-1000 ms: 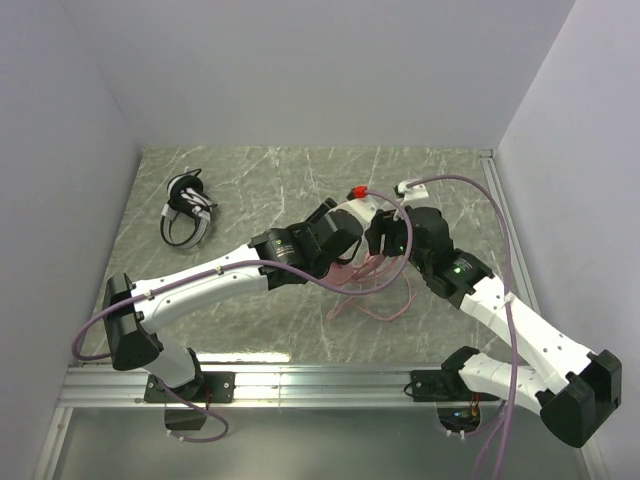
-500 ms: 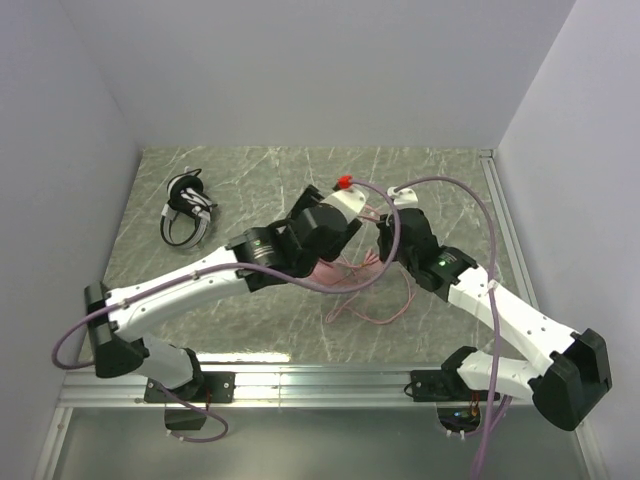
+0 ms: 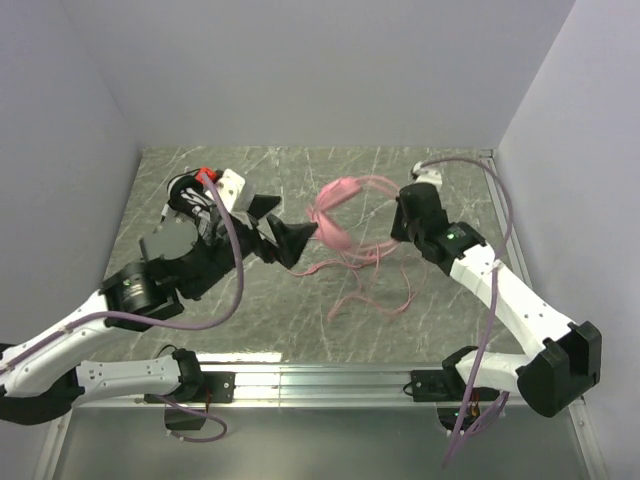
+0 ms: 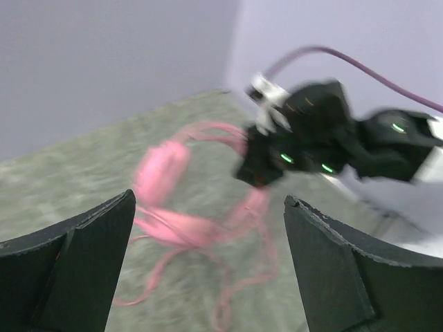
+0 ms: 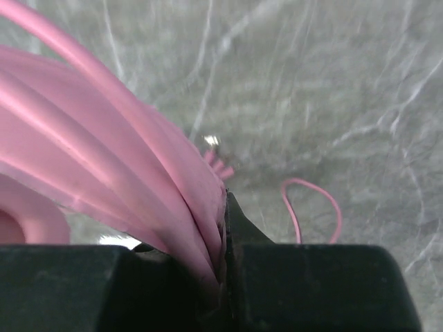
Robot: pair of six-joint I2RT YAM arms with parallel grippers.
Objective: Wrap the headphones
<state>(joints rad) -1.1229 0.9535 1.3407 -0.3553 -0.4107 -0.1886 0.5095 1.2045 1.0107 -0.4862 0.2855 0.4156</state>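
We judge the pink headset (image 3: 340, 212) to be light. Its band looks springy but fairly stiff, its ear cups soft, so the band is the sound place to hold it. It hangs clear of the worktop (image 3: 300, 325), and the right gripper (image 3: 402, 226), on the headset's right side, is clenched on that band. In the wrist view several pink strands run into the closed jaws together, and we cannot separate band from cable there.

Below the headset the pink cable (image 3: 380, 295) trails onto the worktop in loose loops. It looks thin and limp, likely to slide through a slack pinch and to snag on itself. We would take it close to where it leaves the cup and keep it lightly taut.

To the left of the pink headset, apart from it, the left gripper (image 3: 283, 232) stands wide open and holds nothing. Farther left lies the black-and-white headset (image 3: 186, 200), partly hidden behind the left arm.
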